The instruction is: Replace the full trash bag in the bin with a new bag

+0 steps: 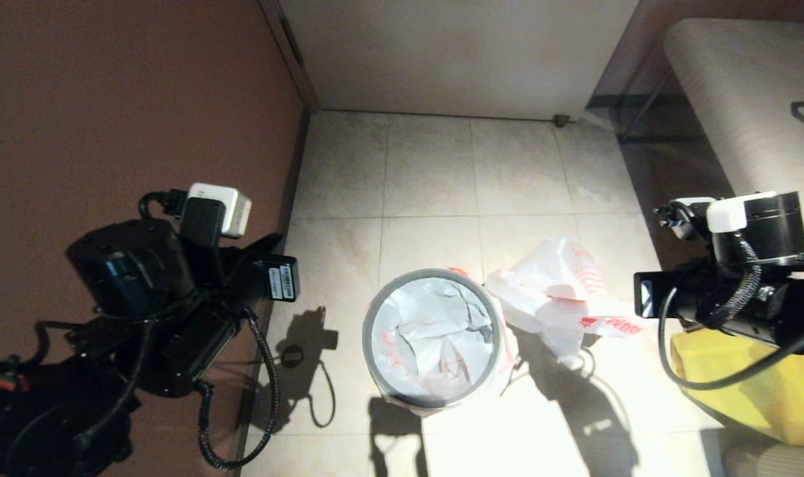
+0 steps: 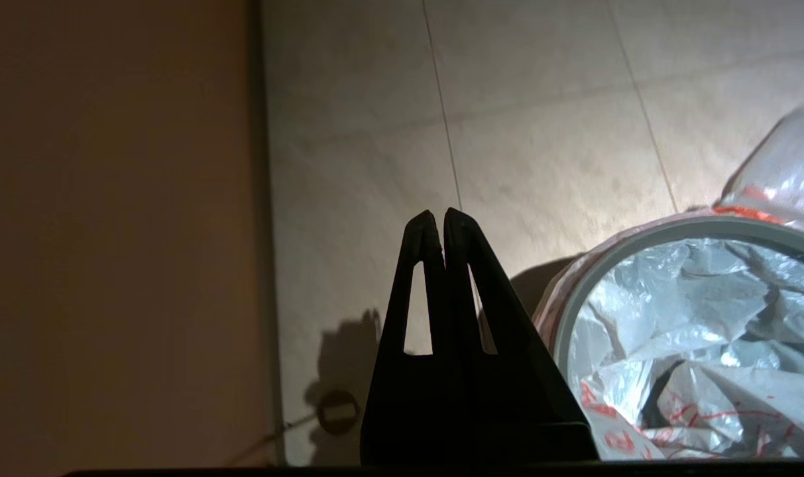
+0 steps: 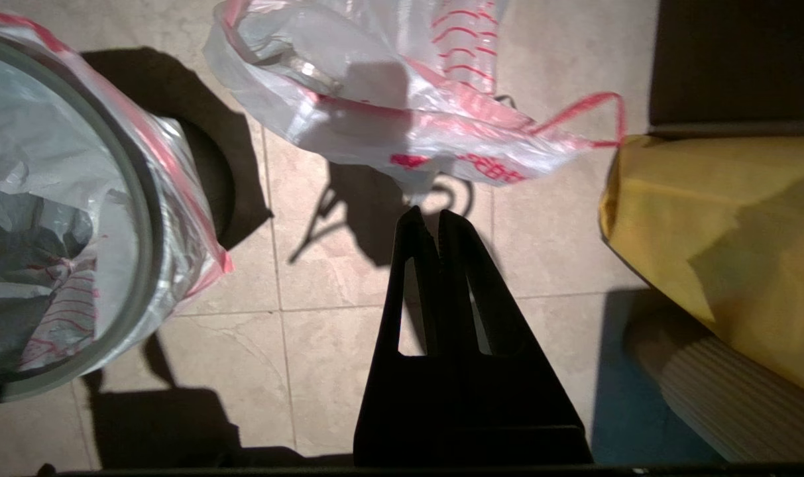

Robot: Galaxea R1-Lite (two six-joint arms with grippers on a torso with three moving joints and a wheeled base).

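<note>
The bin stands on the tiled floor at the centre, its grey hoop clamped over the new bag. That bag lines it in crumpled folds, its red hem turned down outside. The full trash bag lies on the floor just right of the bin, with a clear bottle showing inside and a red drawstring loop trailing. My left gripper hangs shut and empty, left of the bin. My right gripper is shut and empty, above the floor near the full bag.
A big yellow bag sits at the right beside a ribbed cushion. A padded bench stands at the back right. A brown wall runs along the left. A small round floor fitting lies near it.
</note>
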